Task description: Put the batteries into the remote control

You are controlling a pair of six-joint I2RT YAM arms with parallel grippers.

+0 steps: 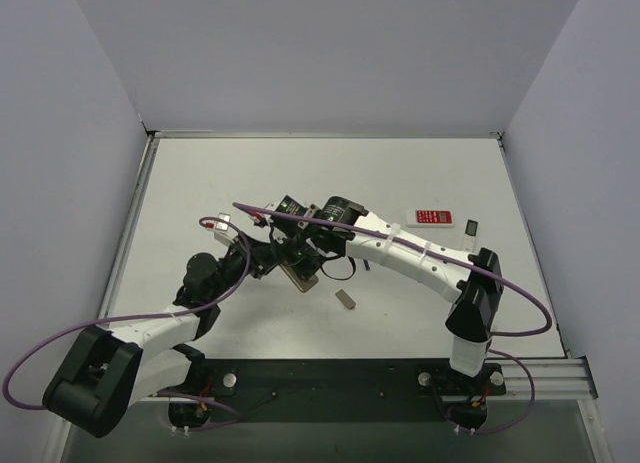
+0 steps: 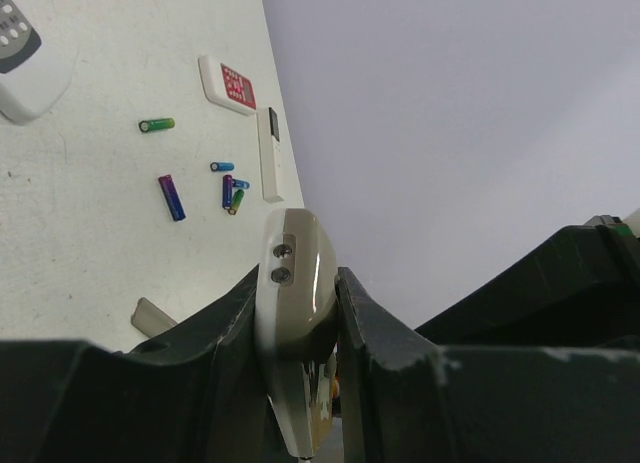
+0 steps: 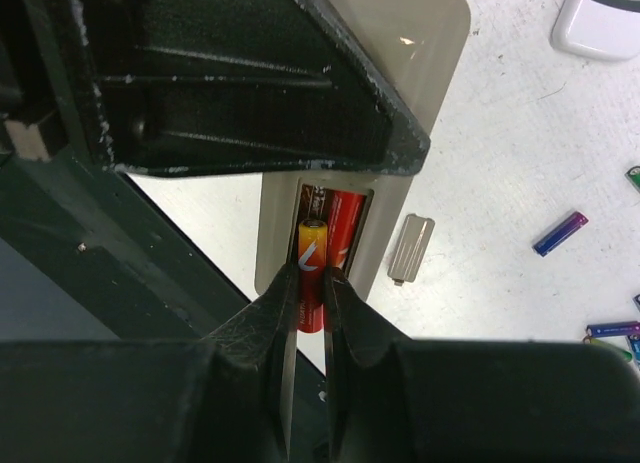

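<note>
My left gripper (image 2: 300, 279) is shut on the remote control (image 2: 296, 283), a tan-grey oblong held on edge above the table. Its open battery bay (image 3: 335, 218) faces the right wrist view. One red battery (image 3: 347, 223) lies in the bay. My right gripper (image 3: 312, 279) is shut on a red-orange battery (image 3: 312, 258), whose far end sits in the bay beside the first. Both grippers meet at the remote (image 1: 303, 276) mid-table. Loose batteries lie on the table: a green one (image 2: 157, 125), a purple-blue one (image 2: 172, 197) and a small cluster (image 2: 233, 192).
The small grey cover plate (image 1: 346, 300) lies just right of the held remote. A red flat remote (image 1: 432, 217) and a thin white one (image 1: 472, 228) lie at the back right. Another white remote (image 2: 15, 53) lies beyond the loose batteries. Walls bound the table.
</note>
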